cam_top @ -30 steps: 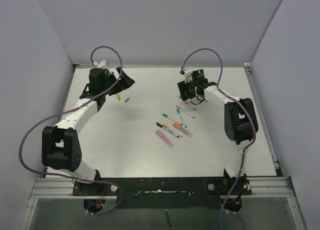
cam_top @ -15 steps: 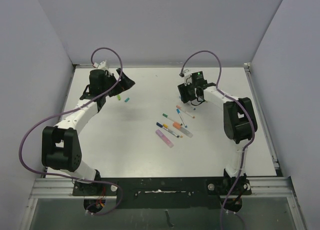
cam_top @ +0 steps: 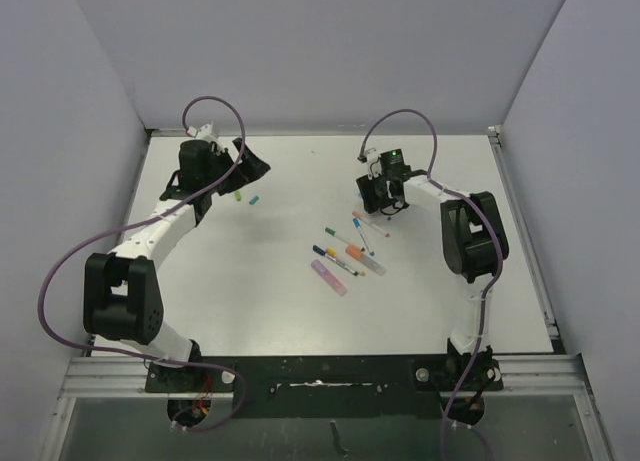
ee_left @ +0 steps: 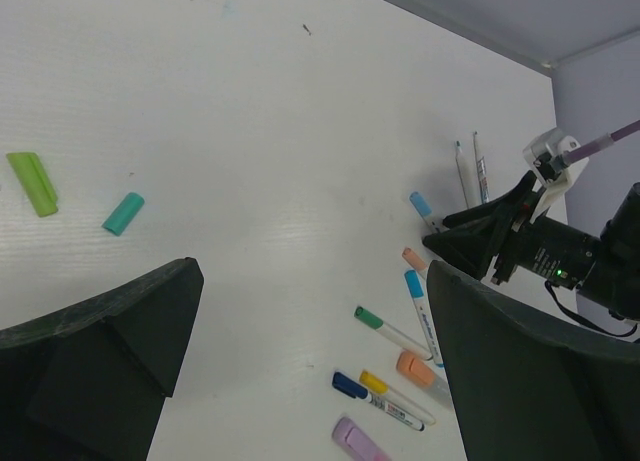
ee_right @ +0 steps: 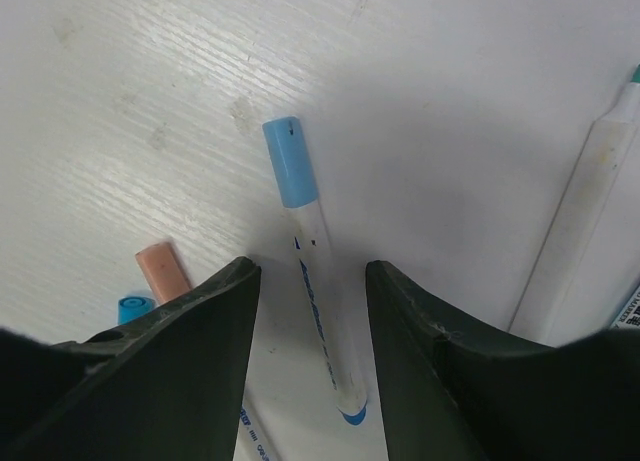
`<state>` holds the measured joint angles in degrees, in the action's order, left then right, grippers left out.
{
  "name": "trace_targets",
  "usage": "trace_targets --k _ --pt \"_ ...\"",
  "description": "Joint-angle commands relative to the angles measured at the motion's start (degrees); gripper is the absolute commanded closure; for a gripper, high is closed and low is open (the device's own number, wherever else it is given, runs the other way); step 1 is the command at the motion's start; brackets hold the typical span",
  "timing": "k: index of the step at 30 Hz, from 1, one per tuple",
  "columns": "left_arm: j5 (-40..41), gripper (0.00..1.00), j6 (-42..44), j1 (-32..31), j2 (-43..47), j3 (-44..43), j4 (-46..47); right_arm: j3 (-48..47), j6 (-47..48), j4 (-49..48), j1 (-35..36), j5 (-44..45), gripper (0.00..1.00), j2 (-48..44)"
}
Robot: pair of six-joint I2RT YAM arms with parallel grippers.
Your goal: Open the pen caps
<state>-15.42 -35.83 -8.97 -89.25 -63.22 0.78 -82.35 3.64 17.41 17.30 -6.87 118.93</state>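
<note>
Right gripper [ee_right: 310, 271]: parted wide, straddling a pen [ee_right: 325, 321] with blue cap [ee_right: 290, 161] on, apparently not touching.
Left gripper [ee_left: 310, 271]: wide apart, empty; green cap [ee_left: 33, 183] and teal cap [ee_left: 123, 213] lie nearby.

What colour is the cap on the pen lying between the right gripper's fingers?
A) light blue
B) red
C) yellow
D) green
A: in the right wrist view, the pen lying between the spread fingers of the right gripper has a light blue cap on its far end.
</note>
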Motion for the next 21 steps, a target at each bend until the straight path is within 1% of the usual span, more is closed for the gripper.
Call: trace_targets --k 1,10,15,18,21 --pt "-0.9 0.02 -0.4 -0.3 3.6 -0.1 4.3 -0.3 -0.4 0.2 -0.1 0.4 0.54 0.3" --pt "-1.1 0.02 -0.1 -0.3 3.6 -0.7 3.9 -1.3 -0.1 2.5 -0.1 0.5 0.75 1.6" --pt "-2.1 0.02 -0.2 -0.3 3.1 -1.3 4.4 -2.6 0.8 2.7 -0.2 1.0 0.92 1.1" --pt "-3.9 0.02 -2.1 -0.4 2.4 -0.8 6.9 -3.3 1.7 1.5 -0.1 1.9 0.98 -0.2" --pt "-5.6 0.02 -4.7 -1.3 1.0 -0.2 10.1 -3.0 2.3 -1.1 0.2 2.1 0.99 -3.1"
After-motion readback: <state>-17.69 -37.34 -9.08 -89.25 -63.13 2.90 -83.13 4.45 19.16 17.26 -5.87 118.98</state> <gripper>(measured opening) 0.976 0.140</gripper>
